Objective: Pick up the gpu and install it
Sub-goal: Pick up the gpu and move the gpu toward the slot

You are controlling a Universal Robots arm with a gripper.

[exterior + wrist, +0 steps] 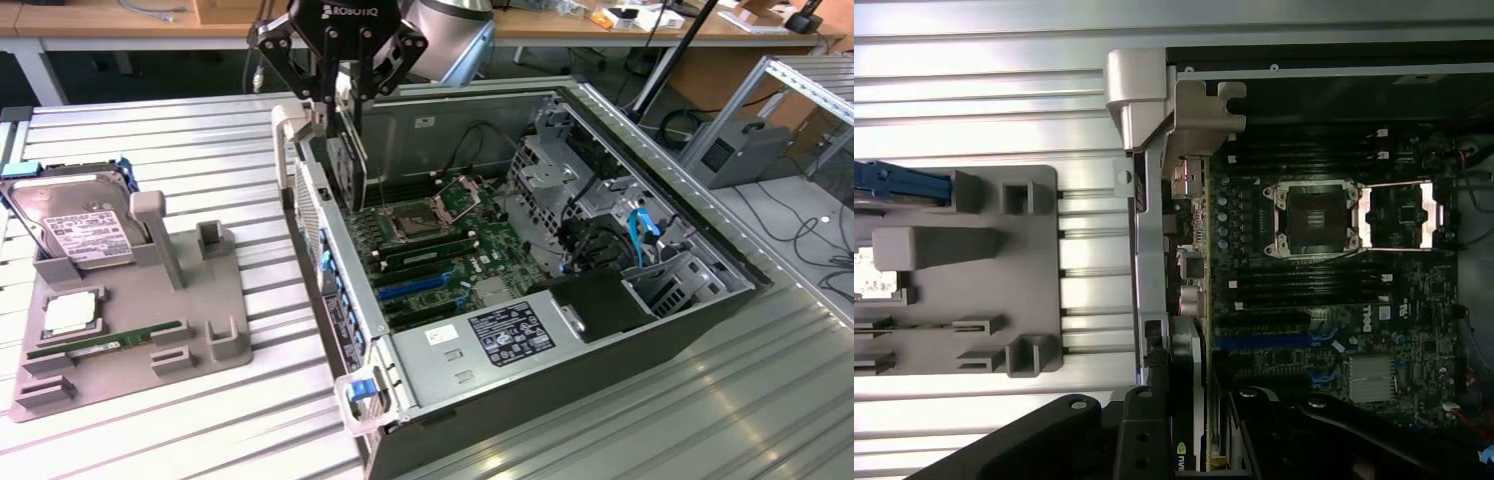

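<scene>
Inside open computer case [707, 300]: motherboard [501, 245], bare CPU socket [424, 215], blue slots [416, 290]. Above the board, just inside rear wall [304, 200]: gpu [350, 160], on edge, clamped by gripper [344, 100]. On grey holder [200, 340], exterior view's left: hard drive [83, 235], RAM stick [114, 343]. From the wrist: silver bracket [1199, 115] of the card alongside that wall, cooler seen edge-on.

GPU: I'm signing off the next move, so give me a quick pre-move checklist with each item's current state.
1. Grip: gripper closed on the gpu: ok.
2. Computer case open, motherboard exposed: ok.
3. Blue slots look free: ok.
4. gpu seated: not ok, held up near the case's rear wall.
5. Card edge lined up with a slot: cannot tell.
</scene>
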